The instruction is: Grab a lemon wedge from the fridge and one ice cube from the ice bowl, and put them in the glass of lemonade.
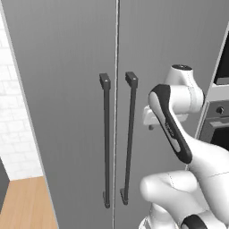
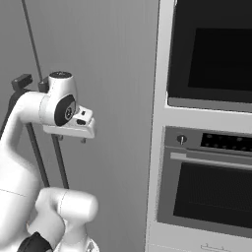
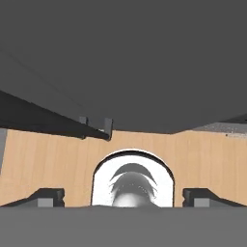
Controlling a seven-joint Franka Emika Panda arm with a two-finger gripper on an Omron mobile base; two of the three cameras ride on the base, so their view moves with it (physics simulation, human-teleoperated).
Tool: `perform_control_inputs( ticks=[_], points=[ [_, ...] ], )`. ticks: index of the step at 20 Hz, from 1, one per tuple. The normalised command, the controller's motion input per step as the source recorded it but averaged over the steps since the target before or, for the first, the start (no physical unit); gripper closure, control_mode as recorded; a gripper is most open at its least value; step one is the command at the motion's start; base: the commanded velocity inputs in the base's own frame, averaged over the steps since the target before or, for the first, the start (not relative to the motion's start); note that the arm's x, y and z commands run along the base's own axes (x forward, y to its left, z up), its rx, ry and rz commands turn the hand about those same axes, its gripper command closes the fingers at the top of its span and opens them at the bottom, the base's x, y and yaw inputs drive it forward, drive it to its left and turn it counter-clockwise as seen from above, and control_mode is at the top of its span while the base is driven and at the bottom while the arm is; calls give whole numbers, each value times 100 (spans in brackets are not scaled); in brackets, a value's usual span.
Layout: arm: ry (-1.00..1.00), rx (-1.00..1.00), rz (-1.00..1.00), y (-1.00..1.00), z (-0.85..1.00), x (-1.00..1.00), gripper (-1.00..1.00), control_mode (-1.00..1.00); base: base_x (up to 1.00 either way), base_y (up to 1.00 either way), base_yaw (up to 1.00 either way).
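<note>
The fridge fills the space ahead as a tall flat grey front, and both of its doors are shut. Two long dark bar handles run down either side of the centre seam. My gripper hangs in front of the right door, just right of the handles, pointing down at the floor. In the hand view its fingertips stand far apart with nothing between them, so the gripper is open. A handle crosses that view on the left. The lemon wedge, ice bowl and glass of lemonade are out of view.
A black-fronted wall oven with a second oven below it stands in a pale column right of the fridge. White tiled wall and wooden floor lie to the fridge's left.
</note>
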Motion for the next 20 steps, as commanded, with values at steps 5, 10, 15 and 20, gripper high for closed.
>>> perform_control_inputs(
  ticks=[5, 10, 15, 20],
  points=[
    [0, 0, -12, 17, -40, -10, -100, -100, 0, 0, 0],
    [0, 0, -2, -1, 0, 0, -100, 100, -18, 27, 0],
    [0, 0, 0, 0, 0, 0, -100, 100, -70, 52, 0],
    [0, 0, 0, 0, 0, 0, -100, 100, -78, 4, -3]
  ],
)
